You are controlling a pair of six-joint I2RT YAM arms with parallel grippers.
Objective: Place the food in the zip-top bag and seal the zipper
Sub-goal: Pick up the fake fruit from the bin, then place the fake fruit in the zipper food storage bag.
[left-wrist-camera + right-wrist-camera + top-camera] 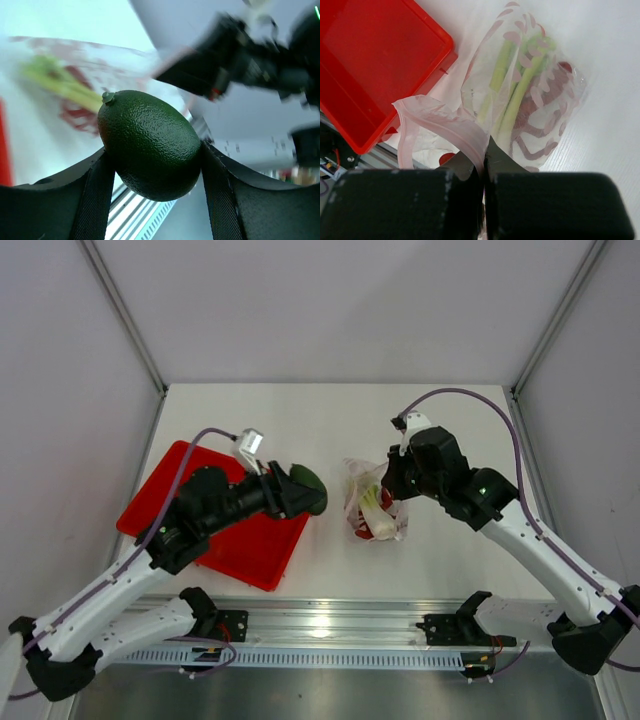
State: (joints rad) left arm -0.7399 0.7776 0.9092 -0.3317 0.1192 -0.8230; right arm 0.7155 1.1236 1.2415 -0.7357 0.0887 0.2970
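Note:
My left gripper [303,490] is shut on the dark-green oval fruit [149,144] and holds it in the air beside the red tray's right edge, left of the bag. The clear zip-top bag [375,502] lies in the middle of the table with the leek stalk [512,95] and the red lobster [540,120] inside it. My right gripper [485,150] is shut on the bag's pink zipper strip [451,124] and holds the mouth edge up. In the top view the right gripper [398,480] sits at the bag's right side.
The red tray [180,510] lies at the left of the table and shows no food in it; it also shows in the right wrist view [375,65]. A metal rail [330,625] runs along the near edge. Grey walls enclose the table.

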